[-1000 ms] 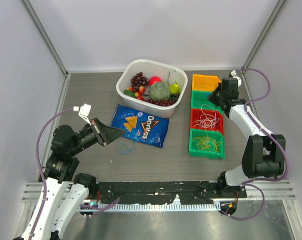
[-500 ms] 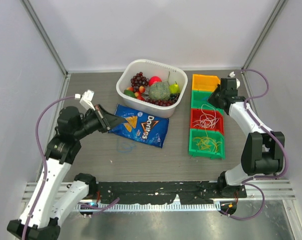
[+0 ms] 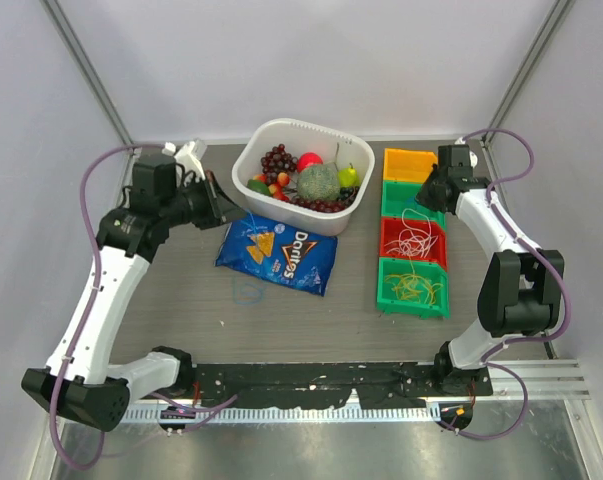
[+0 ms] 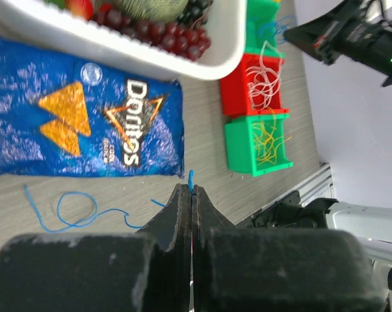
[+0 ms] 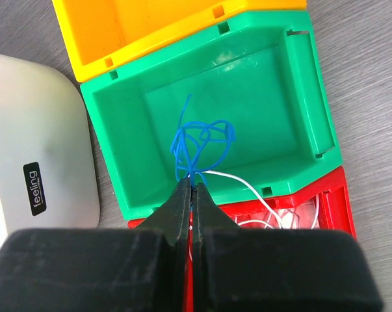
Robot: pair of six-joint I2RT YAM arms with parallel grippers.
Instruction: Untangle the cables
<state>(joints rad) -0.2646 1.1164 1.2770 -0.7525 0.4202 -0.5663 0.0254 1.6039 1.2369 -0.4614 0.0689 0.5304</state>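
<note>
My left gripper (image 4: 192,188) is shut on the end of a thin blue cable (image 4: 72,211). The cable's tip sticks out above the jaws and the rest trails down in loops on the table below the chip bag. In the top view the left gripper (image 3: 231,210) is raised beside the white bowl, and the blue loop (image 3: 246,292) lies on the table. My right gripper (image 5: 192,185) is shut on a blue cable bunch (image 5: 201,144) over the upper green bin (image 5: 261,84). A white cable (image 5: 248,185) trails from the bunch into the red bin (image 3: 413,241). Yellow cables (image 3: 413,288) lie in the lower green bin.
A blue Doritos bag (image 3: 276,252) lies mid-table. A white bowl (image 3: 281,140) of fruit stands at the back. A yellow bin (image 3: 411,163) heads the row of bins on the right. Grey walls close in both sides.
My left arm has moved from the front left toward the white bowl, still shut. My right gripper has barely moved over the upper green bin.
</note>
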